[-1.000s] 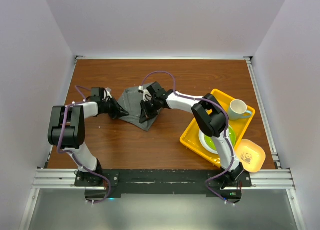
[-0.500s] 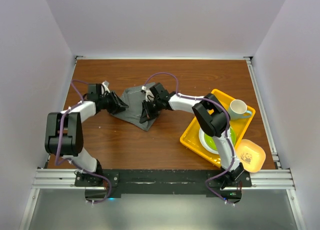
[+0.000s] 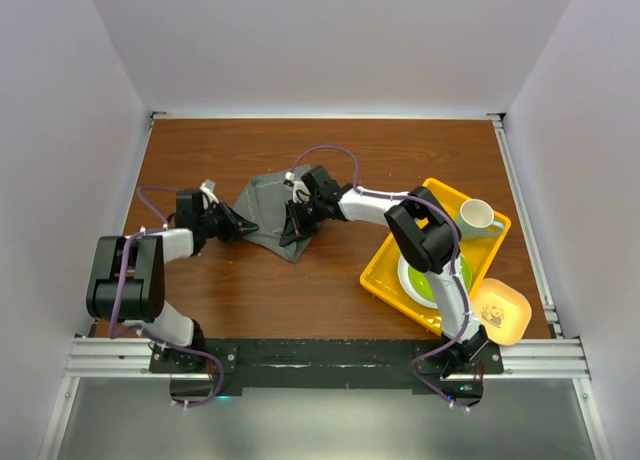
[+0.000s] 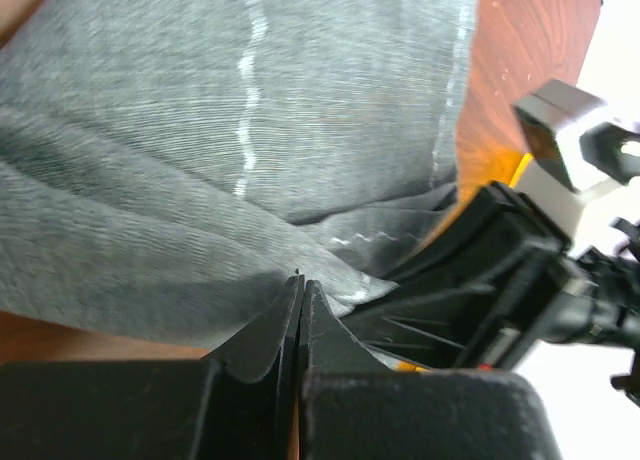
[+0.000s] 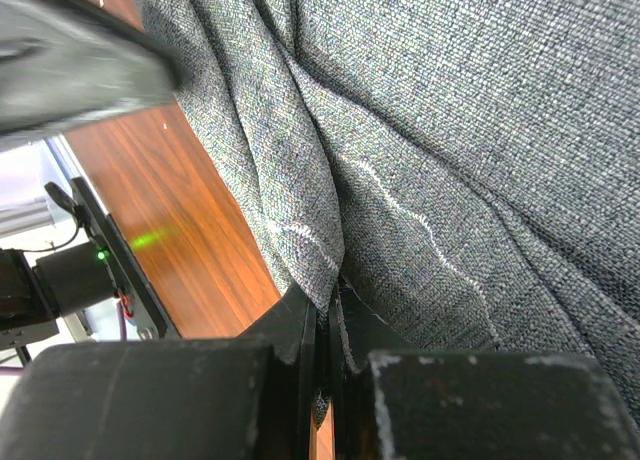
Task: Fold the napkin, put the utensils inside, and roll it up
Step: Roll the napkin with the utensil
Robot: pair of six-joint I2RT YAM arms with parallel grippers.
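Napkin point(image 3: 268, 212) lies bunched on the desk point(image 3: 330, 150), upper middle of the frame. The left end effector point(image 3: 237, 226) is shut and empty; the right end effector point(image 3: 291, 229) squeezes tight on the napkin's edge. The left arm has risen higher than before; the fold looks barely begun.

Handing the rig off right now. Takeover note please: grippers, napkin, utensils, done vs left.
Left gripper: shut, empty, just over the napkin's left edge.
Right gripper: shut on the napkin's right side.
Napkin: rumpled on the table between the two arms, no clean fold yet.
Utensils: none can be made out in any view. The yellow tray at right holds a mug and a green plate.
Done: right grip on the cloth.
Left: finish the fold, find and place the utensils, roll it up.
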